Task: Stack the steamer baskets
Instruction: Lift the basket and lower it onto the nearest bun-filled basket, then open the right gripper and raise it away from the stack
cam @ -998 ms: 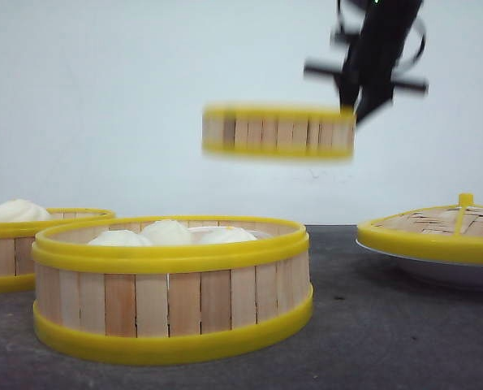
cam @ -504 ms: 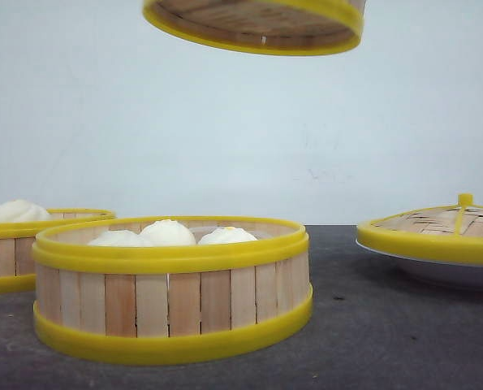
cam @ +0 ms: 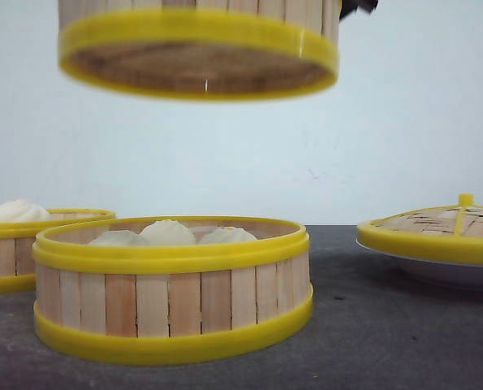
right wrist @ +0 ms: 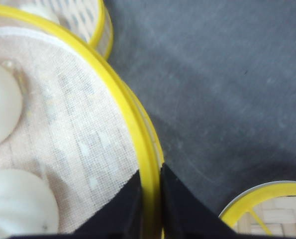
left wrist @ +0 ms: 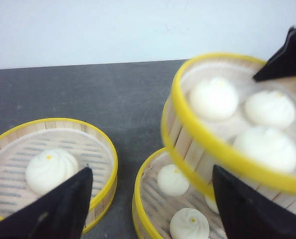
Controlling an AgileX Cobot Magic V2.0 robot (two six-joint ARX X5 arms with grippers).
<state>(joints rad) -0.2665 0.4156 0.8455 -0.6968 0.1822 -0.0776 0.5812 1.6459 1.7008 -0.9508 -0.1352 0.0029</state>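
The right gripper [right wrist: 150,209] is pinching the rim of 1 raised steamer basket [cam: 199,49], hovering clear above the central basket [cam: 172,288]; the left gripper [left wrist: 148,204] is hanging open.

A domed woven lid [cam: 444,225] with a yellow rim and knob rests on a white plate [cam: 436,269] near the dark table's [cam: 387,341] right edge.

Raised steamer basket [left wrist: 227,144] above lower basket [left wrist: 152,209]
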